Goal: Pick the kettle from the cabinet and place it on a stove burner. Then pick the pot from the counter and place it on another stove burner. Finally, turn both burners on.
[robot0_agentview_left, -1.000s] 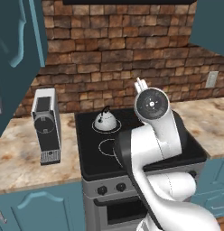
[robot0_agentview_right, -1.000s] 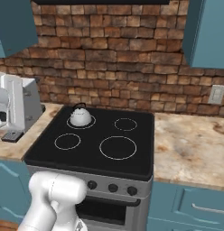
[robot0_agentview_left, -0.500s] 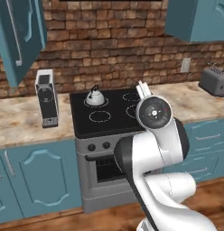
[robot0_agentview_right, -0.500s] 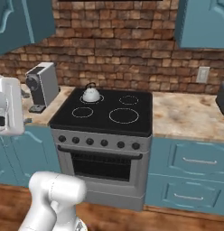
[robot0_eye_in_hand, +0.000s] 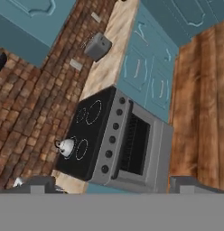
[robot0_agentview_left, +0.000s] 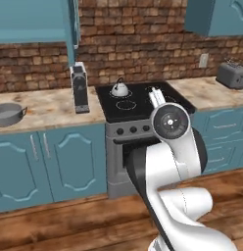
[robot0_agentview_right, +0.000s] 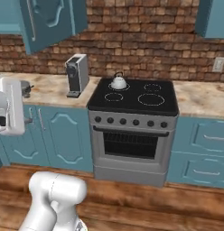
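The pot (robot0_agentview_left: 8, 113) on the counter (robot0_agentview_left: 45, 108) looks rigid, smooth; grip its rim (handles small). Claw (robot0_eye_in_hand: 109, 180) wide, empty.

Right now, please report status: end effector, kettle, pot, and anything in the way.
End effector open, empty. Kettle on rear left stove burner. Pot on counter, left of coffee machine. Nothing blocking the pot.
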